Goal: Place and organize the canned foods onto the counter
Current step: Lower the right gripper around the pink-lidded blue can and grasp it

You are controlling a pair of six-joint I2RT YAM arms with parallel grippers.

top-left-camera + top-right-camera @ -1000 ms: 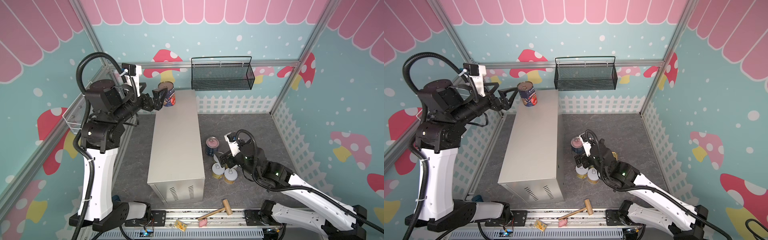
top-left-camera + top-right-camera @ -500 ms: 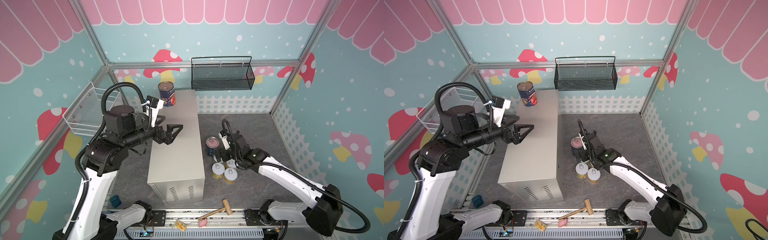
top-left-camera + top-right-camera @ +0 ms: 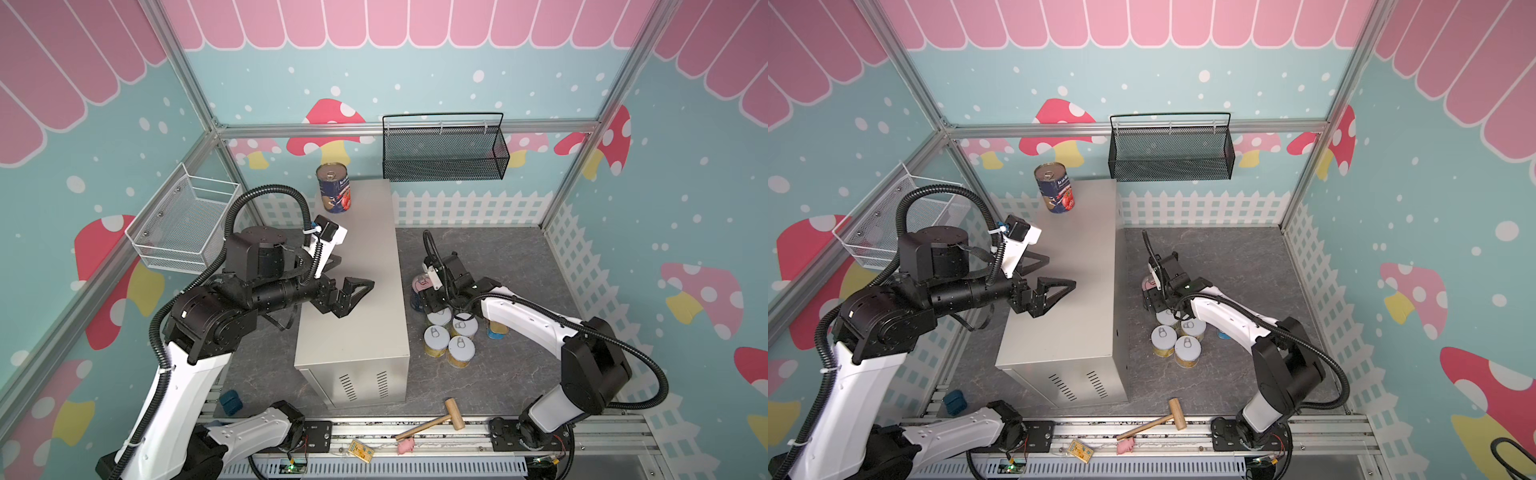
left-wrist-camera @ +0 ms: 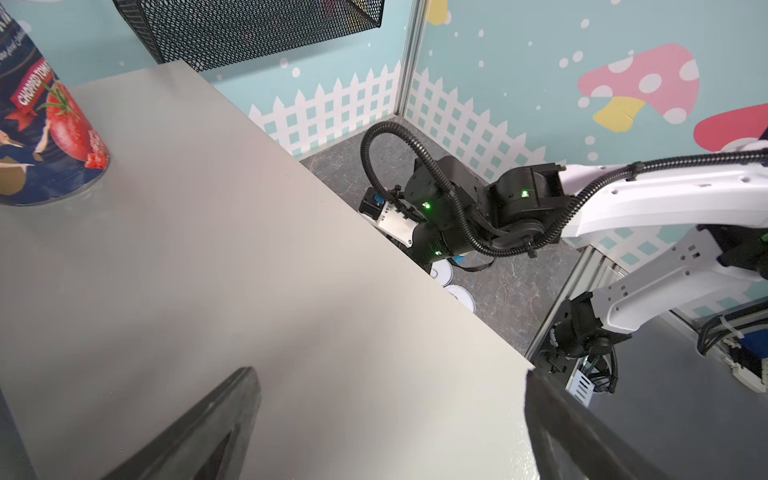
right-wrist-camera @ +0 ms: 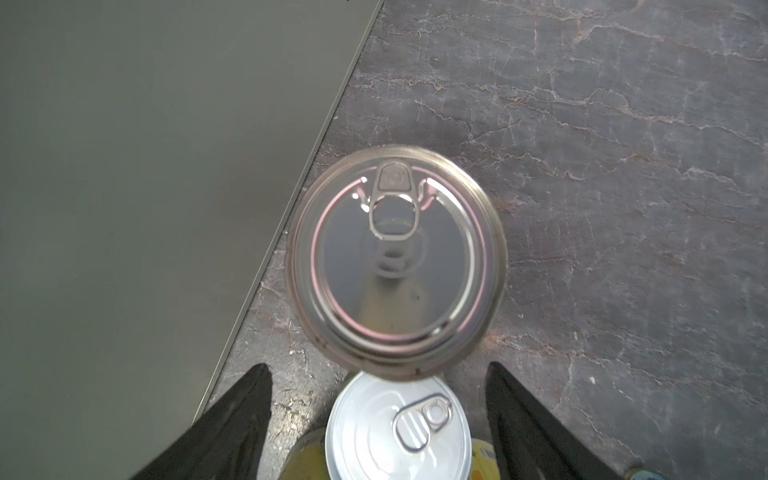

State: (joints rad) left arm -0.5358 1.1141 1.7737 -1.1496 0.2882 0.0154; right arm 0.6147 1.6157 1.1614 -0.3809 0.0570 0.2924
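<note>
The counter (image 3: 365, 232), mid-frame in both top views, is smooth matt beige-grey sheet metal; the tall can (image 3: 333, 188) at its upper end has a glossy printed label and a metal lid. On the veined, stone-look grey floor (image 5: 623, 166), the second tall can (image 5: 397, 257) shows a mirror-bright metal lid and the short can (image 5: 399, 428) a paler satin one. The mallet (image 3: 432, 419) at lower centre is bare wood.

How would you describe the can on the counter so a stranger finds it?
Find the long beige counter mid-floor. At its far end, near the black basket, stands a tall can. It alone is up there, dark blue with red tomatoes.
</note>
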